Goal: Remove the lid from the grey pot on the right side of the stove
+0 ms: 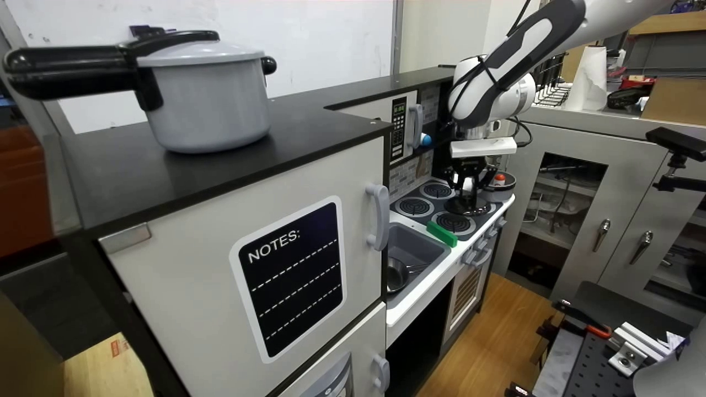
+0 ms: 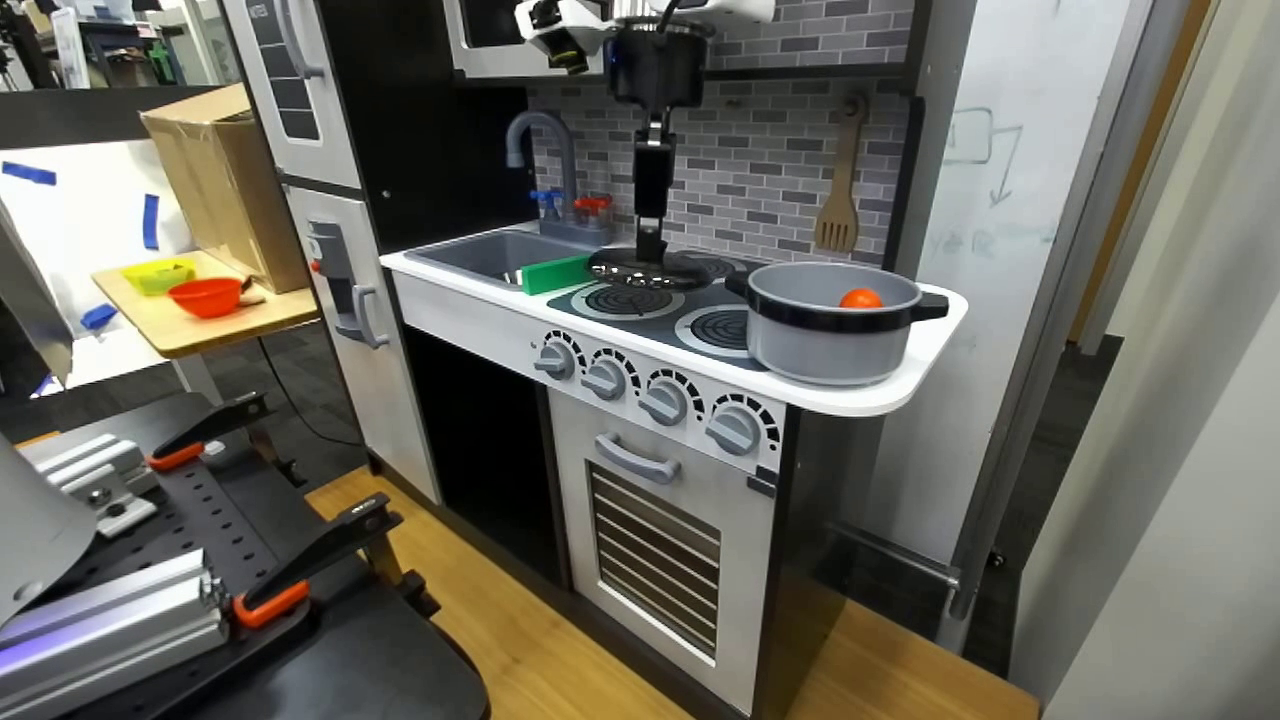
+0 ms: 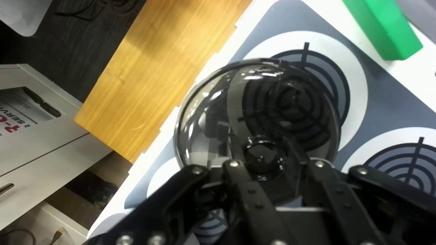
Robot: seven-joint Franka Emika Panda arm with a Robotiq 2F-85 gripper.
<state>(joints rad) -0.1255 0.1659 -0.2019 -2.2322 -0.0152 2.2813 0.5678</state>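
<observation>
The grey pot [image 2: 828, 345] stands uncovered at the right end of the white stove [image 2: 660, 540], with an orange-red round thing [image 2: 861, 299] inside. It shows partly behind the gripper in an exterior view [image 1: 499, 193]. The dark see-through lid [image 2: 625, 272] is in the air over the front rings, left of the pot, roughly level. It also shows in an exterior view [image 1: 466, 208] and the wrist view [image 3: 207, 112]. My gripper [image 2: 650, 235] points down with its fingers on either side of the lid's black knob [image 3: 262, 158], shut on it. The fingertips [image 3: 264, 144] are partly dark against the lid.
A green block [image 2: 556, 274] stands between the sink [image 2: 480, 250] and the rings. A wooden spatula [image 2: 842, 185] hangs on the back wall. A shelf [image 2: 800, 72] runs behind the arm. A larger lidded pot [image 1: 209, 99] stands on the tall cabinet [image 1: 193, 231].
</observation>
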